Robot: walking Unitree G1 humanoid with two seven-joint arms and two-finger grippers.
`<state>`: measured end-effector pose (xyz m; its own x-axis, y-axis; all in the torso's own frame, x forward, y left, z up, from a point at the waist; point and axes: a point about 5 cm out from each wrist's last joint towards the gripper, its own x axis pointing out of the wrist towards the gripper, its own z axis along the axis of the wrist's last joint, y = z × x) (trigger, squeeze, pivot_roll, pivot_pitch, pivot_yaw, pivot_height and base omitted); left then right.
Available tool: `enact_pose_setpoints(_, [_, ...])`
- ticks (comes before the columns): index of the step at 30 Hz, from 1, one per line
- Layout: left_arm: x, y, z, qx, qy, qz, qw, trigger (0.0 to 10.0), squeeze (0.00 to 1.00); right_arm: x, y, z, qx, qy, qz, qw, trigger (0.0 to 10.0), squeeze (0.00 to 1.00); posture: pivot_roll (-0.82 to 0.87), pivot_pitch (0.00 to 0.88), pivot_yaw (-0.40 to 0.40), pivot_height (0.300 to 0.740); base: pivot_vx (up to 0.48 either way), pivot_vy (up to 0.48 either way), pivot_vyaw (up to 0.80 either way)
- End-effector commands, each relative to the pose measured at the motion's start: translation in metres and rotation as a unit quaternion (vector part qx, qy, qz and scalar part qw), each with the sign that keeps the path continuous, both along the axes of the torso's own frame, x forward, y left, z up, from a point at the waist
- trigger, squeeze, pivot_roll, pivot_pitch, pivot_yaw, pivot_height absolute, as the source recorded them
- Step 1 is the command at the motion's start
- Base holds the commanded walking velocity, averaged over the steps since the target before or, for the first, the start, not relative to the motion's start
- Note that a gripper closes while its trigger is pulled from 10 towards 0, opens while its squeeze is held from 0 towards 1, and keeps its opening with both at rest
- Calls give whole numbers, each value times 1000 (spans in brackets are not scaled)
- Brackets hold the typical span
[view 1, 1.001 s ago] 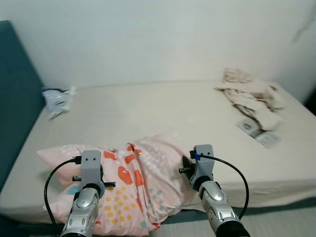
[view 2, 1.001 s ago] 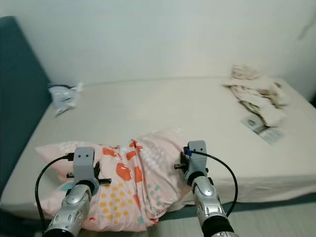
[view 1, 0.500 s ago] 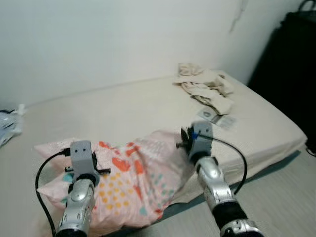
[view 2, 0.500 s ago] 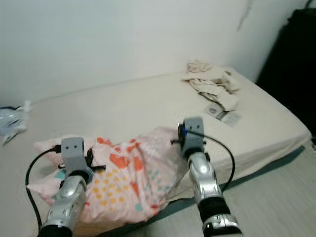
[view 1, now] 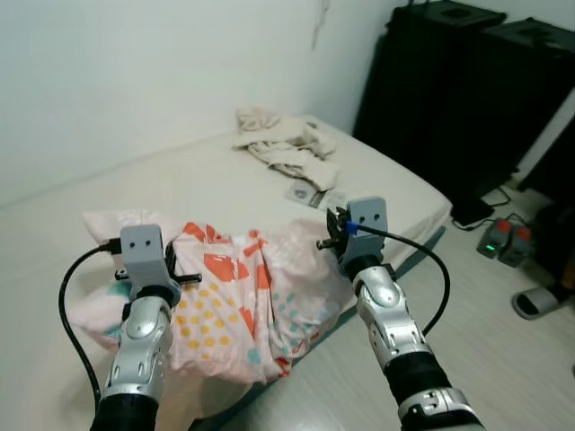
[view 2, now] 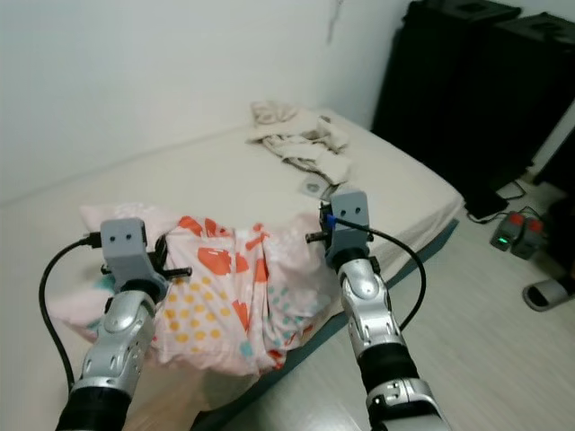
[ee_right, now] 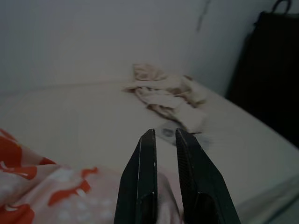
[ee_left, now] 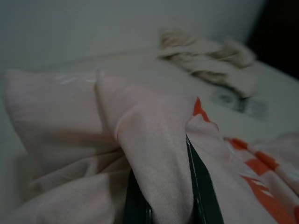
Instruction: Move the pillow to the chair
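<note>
Pink cotton pillow (view 1: 235,296), orange-and-yellow print, crumpled at the bed (view 1: 377,184) edge.
Left gripper (ee_left: 161,205) pinches a fold; right gripper (ee_right: 163,154) pinches another.

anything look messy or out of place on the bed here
A crumpled heap of pale cloth lies on the bare mattress near its far corner, with a flat packet beside it. The pillow hangs bunched and sagging between the two grippers.

Pale pink pillow (view 1: 234,296) with orange blotches, yellow dots, teal flecks; cream bed (view 1: 216,189); beige clothes (view 1: 283,144) at one o'clock; black wardrobe (view 1: 467,81).
</note>
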<state>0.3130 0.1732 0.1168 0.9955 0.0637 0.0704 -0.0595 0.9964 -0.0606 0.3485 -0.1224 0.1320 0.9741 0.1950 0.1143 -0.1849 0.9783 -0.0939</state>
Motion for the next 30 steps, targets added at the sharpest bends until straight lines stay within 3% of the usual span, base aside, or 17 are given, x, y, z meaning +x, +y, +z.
enact_pose_setpoints(1, [-1,-5,7,10,-15,-20,1000,10000,0,-2,8,5,2,-10,15,1000,10000,0,53,56,-37,740,0,0,-800])
enact_pose_setpoints(13, [-2,-5,6,9,-9,-17,1000,10000,0,-1,0,3,-3,-2,3,1000,10000,0,52,57,-31,740,0,0,-800])
enact_pose_setpoints(30, [-2,-1,8,6,-8,-10,1000,10000,0,-1,8,9,4,-5,13,1000,10000,0,57,58,-33,740,0,0,-800])
